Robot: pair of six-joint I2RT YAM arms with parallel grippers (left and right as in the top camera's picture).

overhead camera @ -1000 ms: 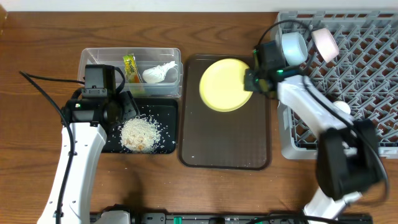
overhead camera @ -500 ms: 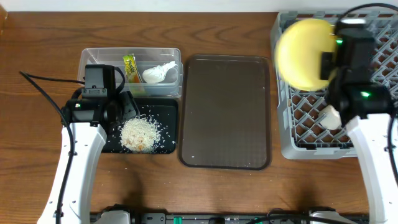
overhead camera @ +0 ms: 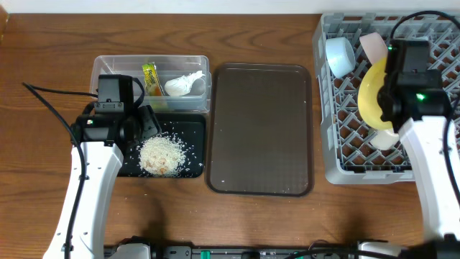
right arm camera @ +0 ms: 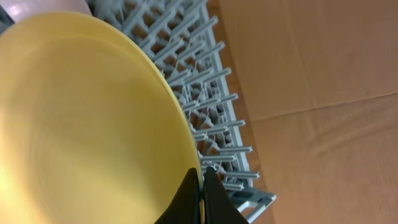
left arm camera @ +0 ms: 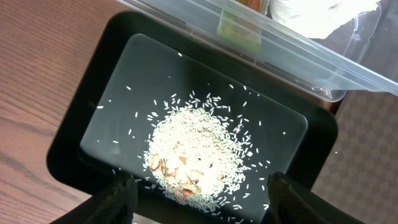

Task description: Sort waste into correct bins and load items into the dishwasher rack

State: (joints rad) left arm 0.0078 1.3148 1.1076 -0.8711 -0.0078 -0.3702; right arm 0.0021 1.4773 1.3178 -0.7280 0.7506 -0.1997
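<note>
Right pincer (right arm camera: 200,191): pressed together on the rim of the yellow plate (overhead camera: 372,97), the edge pinched between its dark tips at the bottom of the wrist view.
Yellow plate: held on edge and tilted over the dishwasher rack (overhead camera: 336,167), at the right of the overhead frame; whether its lower rim touched the lattice could not be told.
Step in hand: probably standing the plate in the rack.
How to do it well: lower the rim into a gap of the grid with the plate near upright, and let go only once it leaned on something firm. A flat drop would likely cover cells needed for other items.
Neighbours: the light blue bowl (overhead camera: 339,55) and a pale bowl (overhead camera: 374,45) lay just above the plate and a small white cup (overhead camera: 384,138) just below it, so the descent needed to miss all three.
Left pincer (left arm camera: 199,194): spread wide, holding nothing, over the rice (left arm camera: 198,149) in the black tray (left arm camera: 93,81), at the left of the overhead frame, well apart from the rack.
</note>
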